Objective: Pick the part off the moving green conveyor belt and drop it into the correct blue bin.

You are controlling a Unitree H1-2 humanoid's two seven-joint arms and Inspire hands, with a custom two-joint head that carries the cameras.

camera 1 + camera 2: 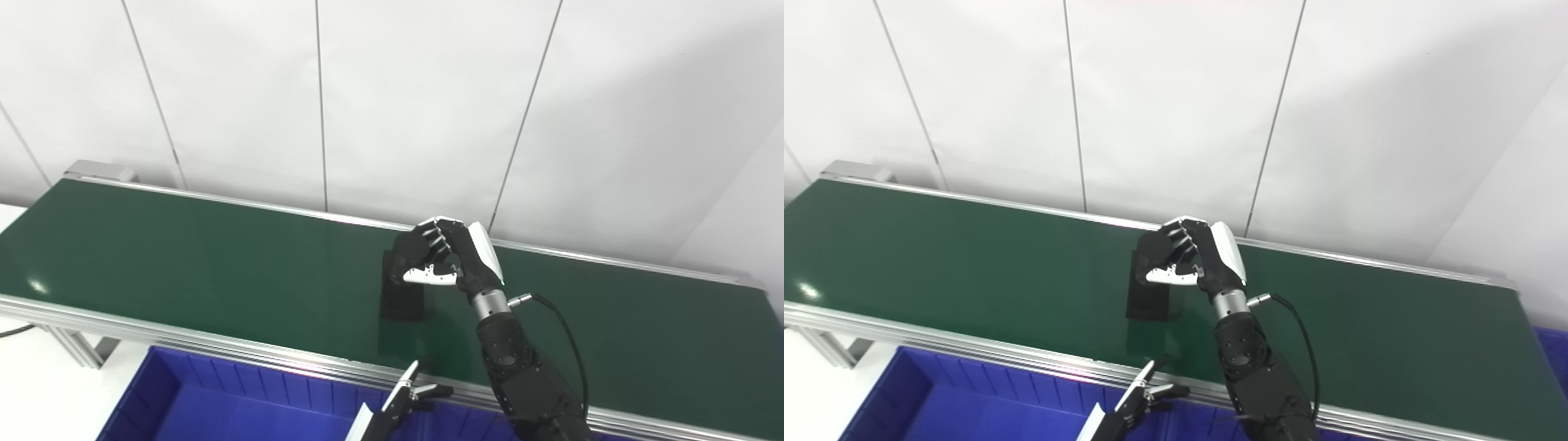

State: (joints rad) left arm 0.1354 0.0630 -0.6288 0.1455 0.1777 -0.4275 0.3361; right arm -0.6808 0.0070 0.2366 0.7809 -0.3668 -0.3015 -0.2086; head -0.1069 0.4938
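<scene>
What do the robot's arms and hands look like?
The right hand is black with a white shell on its back and a white thumb. A silver wrist ring joins it to a chunky black forearm, with a thin black cable looping alongside. The left hand shows only black-and-white fingers.

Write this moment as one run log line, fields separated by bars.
right hand: holding black part | part: above green belt | left hand: waits over blue bin | phase: lifting
</scene>
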